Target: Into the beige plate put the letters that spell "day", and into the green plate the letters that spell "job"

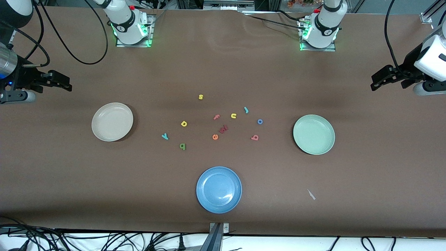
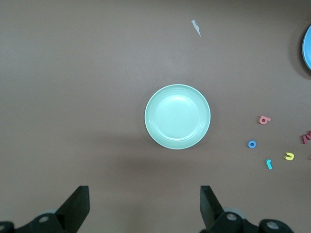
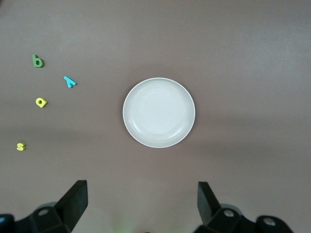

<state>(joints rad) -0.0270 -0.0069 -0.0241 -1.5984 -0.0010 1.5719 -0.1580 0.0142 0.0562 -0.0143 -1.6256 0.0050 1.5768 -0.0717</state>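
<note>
Left pincer (image 2: 142,208) spread, empty, up over bare bench (image 1: 366,167) at the left arm's end, round pale mint-green plate (image 1: 314,134) near. Right pincer (image 3: 141,206) same, near round cream-beige plate (image 1: 112,121). Between plates, loose on bench: yellow foam a (image 1: 184,123), teal y (image 1: 165,136), dark green d (image 1: 183,146); teal j (image 1: 246,110), blue ring o (image 1: 260,121), salmon-red b (image 1: 255,137).

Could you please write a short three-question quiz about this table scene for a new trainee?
1. True or false: the beige plate already holds a letter.
2. Which lies nearest the green plate: A) yellow s B) blue o C) teal y?
3. Fill in: the plate nearest the front camera is ____.

Key: 1 false, it is empty. 2 B. 3 blue: the blue plate.
</note>
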